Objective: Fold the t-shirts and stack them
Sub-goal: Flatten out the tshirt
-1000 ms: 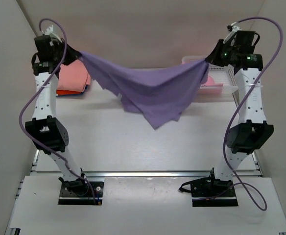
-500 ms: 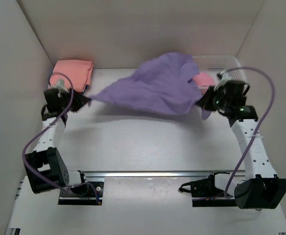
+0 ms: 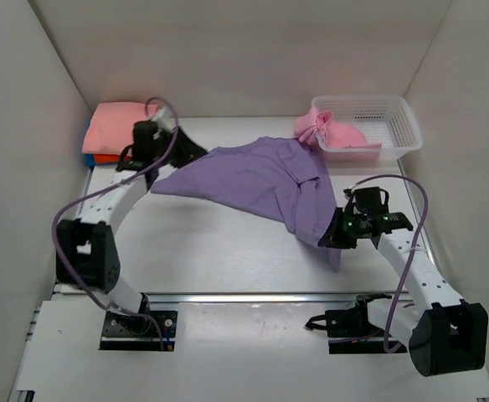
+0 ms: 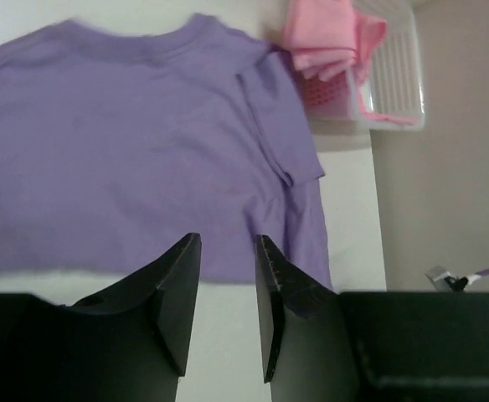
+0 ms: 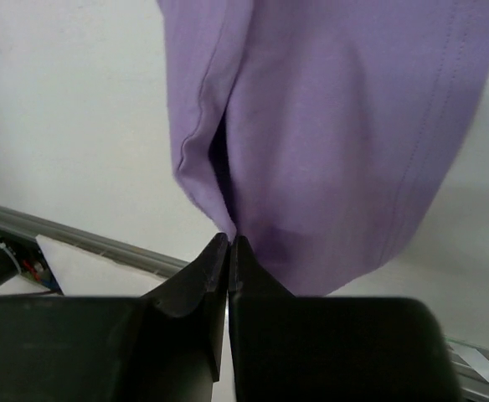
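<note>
The lavender-purple t-shirt (image 3: 244, 177) lies spread on the table, its right part bunched and trailing toward the near right. My right gripper (image 3: 330, 238) is shut on that trailing edge, and the wrist view shows cloth pinched between the closed tips (image 5: 229, 239). My left gripper (image 3: 196, 151) is open and empty at the shirt's far-left edge; in its wrist view (image 4: 226, 244) the shirt (image 4: 136, 151) lies beyond the fingers. A salmon-pink t-shirt (image 3: 115, 126) tops a stack over an orange one (image 3: 102, 157). A light pink t-shirt (image 3: 337, 134) hangs out of the basket.
The white mesh basket (image 3: 387, 113) stands at the back right, also in the left wrist view (image 4: 395, 67). The folded stack sits at the back left against the wall. White walls close in on both sides. A metal rail (image 3: 253, 297) runs along the near table edge.
Both arms came down from holding the shirt up in the air. The shirt now rests on the table. My left gripper has let go; my right gripper pulled its edge nearer.
</note>
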Tool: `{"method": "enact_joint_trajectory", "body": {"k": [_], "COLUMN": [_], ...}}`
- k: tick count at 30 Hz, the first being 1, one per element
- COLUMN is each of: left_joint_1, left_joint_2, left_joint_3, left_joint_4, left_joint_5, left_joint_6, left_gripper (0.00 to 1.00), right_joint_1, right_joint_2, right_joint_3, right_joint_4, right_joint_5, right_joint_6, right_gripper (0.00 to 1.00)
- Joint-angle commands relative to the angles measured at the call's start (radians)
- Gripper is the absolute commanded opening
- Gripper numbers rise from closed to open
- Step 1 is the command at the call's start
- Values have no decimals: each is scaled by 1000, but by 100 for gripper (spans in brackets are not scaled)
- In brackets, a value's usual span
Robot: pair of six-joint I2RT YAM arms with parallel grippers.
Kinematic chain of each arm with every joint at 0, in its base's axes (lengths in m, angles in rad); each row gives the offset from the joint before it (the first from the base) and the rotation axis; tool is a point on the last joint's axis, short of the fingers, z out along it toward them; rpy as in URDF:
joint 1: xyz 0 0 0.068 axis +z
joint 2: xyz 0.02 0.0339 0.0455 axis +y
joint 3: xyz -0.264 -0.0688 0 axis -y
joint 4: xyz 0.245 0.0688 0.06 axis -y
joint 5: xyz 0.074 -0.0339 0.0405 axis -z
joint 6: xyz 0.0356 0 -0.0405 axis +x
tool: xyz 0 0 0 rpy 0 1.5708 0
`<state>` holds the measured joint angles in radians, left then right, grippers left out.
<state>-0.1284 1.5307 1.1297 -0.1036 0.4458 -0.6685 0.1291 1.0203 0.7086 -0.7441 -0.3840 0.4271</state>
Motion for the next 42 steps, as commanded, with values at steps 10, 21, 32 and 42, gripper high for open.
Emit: {"method": "enact_joint_trajectory", "body": {"k": [10,21,32,42], "left_joint_1": [-330,-372,-390,-404], "left_joint_2": [636,1201,1218,1264], "left_joint_3": [698,1528,1380,1409], "left_joint_4": [-152,-373,-281,-205], "left_joint_5": [-113,-75,-99,-91], "left_joint_6": [1,-98,-108,-181], "left_gripper": [52,52,53,53], "right_joint_1": [17,-2,-6,-2], "right_joint_2": [101,165,213,219], "right_joint_3": [-4,-17,-17,-35], "right_joint_4": [120,163,204,220], "right_joint_5": [39,13,-3,-15], "right_joint_6": [32,27,35,45], "right_gripper": [0,1,0,0]}}
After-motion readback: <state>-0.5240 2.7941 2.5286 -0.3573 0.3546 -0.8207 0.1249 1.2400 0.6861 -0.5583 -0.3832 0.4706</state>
